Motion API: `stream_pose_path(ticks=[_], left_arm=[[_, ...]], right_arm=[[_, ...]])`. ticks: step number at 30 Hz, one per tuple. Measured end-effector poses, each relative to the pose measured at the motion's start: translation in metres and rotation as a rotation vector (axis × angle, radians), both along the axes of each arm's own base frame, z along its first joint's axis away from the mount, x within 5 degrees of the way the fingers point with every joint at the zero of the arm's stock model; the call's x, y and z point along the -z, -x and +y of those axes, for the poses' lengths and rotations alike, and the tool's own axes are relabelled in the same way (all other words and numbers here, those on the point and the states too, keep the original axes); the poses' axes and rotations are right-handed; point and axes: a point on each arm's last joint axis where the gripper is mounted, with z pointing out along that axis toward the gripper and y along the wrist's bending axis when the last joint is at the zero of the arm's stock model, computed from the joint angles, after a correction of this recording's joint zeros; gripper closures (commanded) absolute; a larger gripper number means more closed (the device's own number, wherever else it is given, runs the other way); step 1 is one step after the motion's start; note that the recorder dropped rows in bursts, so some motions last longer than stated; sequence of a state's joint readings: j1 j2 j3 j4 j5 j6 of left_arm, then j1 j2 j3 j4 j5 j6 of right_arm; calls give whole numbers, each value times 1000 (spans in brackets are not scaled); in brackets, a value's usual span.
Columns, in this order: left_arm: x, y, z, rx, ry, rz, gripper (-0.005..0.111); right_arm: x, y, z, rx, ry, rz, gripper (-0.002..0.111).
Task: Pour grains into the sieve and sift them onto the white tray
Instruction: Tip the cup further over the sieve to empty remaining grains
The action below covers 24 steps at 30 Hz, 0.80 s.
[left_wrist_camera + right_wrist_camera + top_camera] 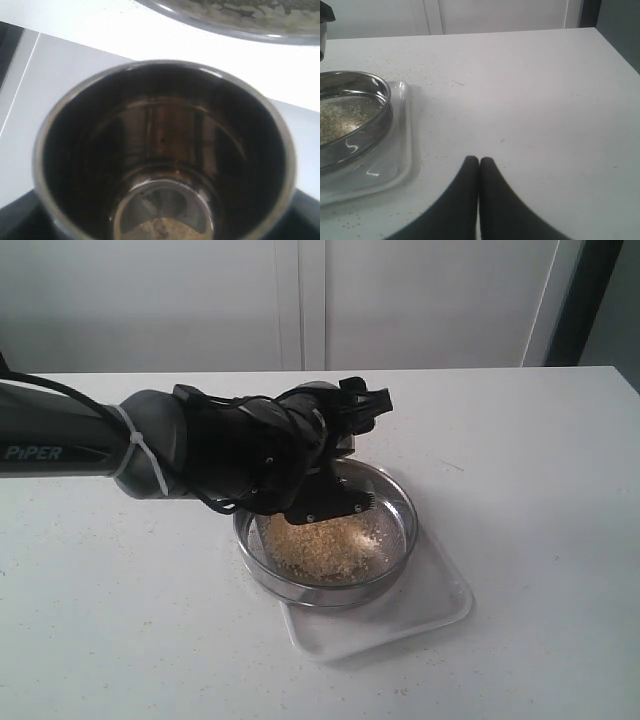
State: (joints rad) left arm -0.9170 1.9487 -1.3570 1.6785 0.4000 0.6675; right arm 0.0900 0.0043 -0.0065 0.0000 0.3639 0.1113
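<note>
The grains (325,545) lie in a loose yellow and pale heap on the mesh of the sieve (400,502), piled toward its 7 o'clock side in the exterior view. The 3 o'clock part of the mesh is nearly bare. The sieve sits on the white tray (440,600), whose rim shows from under it from 3 to 6 o'clock. The two stand just right of the middle of the table (530,460).

Over the sieve's 12 o'clock edge hangs the left claw (335,500), at the end of the dark left arm (60,440), which reaches in from 9 o'clock. The claw is spread wide around a steel cup (165,150) and grips it clear of the table. The cup's mouth fills the left wrist view, with the sieve's rim just beyond it. The cup is almost empty, with only a little meal on its bottom.

The right claw (479,165) is pressed together with nothing in it and hangs over bare table. In its own view the sieve and tray lie off to one side, well apart from it. A few stray specks (350,220) dot the table near the tray's rim.
</note>
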Motion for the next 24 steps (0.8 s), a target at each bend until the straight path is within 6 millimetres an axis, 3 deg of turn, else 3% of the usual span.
stream_pose_path(ticks=[13, 24], left_arm=[[-1, 0, -1, 6, 1, -16, 107], [7, 3, 3, -200, 309, 170, 107]], right_arm=[[0, 0, 0, 0, 0, 0, 108], [0, 0, 0, 0, 0, 0, 108]])
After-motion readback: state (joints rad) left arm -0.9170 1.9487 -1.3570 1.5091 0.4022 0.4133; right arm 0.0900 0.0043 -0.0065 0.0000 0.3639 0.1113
